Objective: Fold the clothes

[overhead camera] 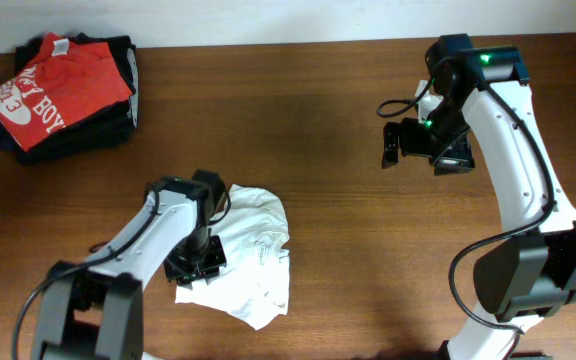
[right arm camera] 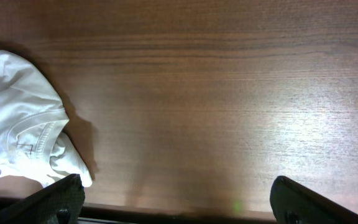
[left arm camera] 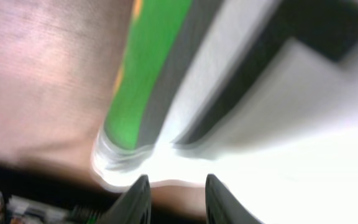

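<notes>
The white T-shirt [overhead camera: 258, 250] lies crumpled on the wooden table at the front, left of centre. My left gripper [overhead camera: 196, 262] is low over its left edge. In the blurred left wrist view the shirt [left arm camera: 291, 124] fills the right part of the frame with its green-and-black print, and the fingers [left arm camera: 176, 186] stand apart with bare table between them. My right gripper [overhead camera: 423, 150] hangs open and empty above the table at the back right. In the right wrist view its wide-open fingers [right arm camera: 176, 199] frame bare wood, and the shirt's collar end [right arm camera: 11, 124] shows at the left.
A pile of dark folded garments [overhead camera: 118, 60] with a red T-shirt with white lettering [overhead camera: 58, 90] on top sits at the back left corner. Bare wooden table [overhead camera: 348, 250] lies between the two arms.
</notes>
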Tool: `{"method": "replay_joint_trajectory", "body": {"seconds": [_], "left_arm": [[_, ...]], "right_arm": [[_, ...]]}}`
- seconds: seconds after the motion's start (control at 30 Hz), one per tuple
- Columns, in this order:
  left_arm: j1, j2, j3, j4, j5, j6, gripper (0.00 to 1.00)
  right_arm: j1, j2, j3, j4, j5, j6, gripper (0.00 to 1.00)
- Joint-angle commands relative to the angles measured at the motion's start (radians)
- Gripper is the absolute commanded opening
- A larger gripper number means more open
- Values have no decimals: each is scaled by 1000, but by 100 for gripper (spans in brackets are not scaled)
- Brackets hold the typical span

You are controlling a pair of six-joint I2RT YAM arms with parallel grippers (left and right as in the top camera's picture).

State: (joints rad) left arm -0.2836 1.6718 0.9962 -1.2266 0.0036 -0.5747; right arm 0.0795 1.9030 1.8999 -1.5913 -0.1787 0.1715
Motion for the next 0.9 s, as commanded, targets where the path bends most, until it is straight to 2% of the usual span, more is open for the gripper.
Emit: {"method": "replay_joint_trajectory", "body": {"seconds": [0.0, 0.07, 0.1, 0.13, 0.17, 0.2, 0.37, 0.43, 0.47, 0.57, 0.6, 0.67, 0.7, 0.73, 0.8, 0.87], "left_arm": [[2, -149, 177, -103, -37, -14, 39], [-2, -203, 196, -37, -24, 16, 74], [-2, -200, 195, -29, -1, 22, 74], [-10, -185, 182, 21, 128, 105, 74], [-37, -161, 158, 71, 205, 128, 73], [-71, -135, 138, 105, 223, 127, 67], [-310, 109, 96, 294, 248, 48, 63], [-357, 199, 96, 307, 248, 29, 52], [-364, 203, 98, 305, 248, 21, 53], [-364, 151, 233, 141, 206, 22, 52], [-364, 123, 302, 72, 152, 22, 53], [-347, 71, 440, -74, 51, 22, 72], [-309, 51, 483, -134, 14, 23, 96], [-255, 35, 493, -159, -11, 42, 99], [-98, 31, 491, -167, -5, 115, 99], [66, 31, 489, -158, 80, 237, 99]], "right_arm": [[6, 1, 8, 6, -2, -10, 99], [6, 1, 8, 23, -2, -6, 99], [6, 1, 8, 26, -2, -6, 99], [6, 1, 8, 29, -2, -6, 99], [6, 1, 8, 29, -2, -6, 99], [6, 1, 8, 29, -2, -6, 99], [6, 1, 8, 27, -2, -6, 99], [6, 1, 8, 27, -2, -6, 99], [6, 1, 8, 28, -2, -6, 99], [6, 1, 8, 42, -2, -6, 99], [6, 1, 8, 44, -1, -7, 99], [6, 1, 8, 44, -1, -7, 99], [6, 1, 8, 43, -1, -7, 99], [5, 1, 8, 43, -1, -7, 99], [5, 1, 8, 43, -1, -7, 99], [5, 1, 8, 43, -1, -7, 99]]}}
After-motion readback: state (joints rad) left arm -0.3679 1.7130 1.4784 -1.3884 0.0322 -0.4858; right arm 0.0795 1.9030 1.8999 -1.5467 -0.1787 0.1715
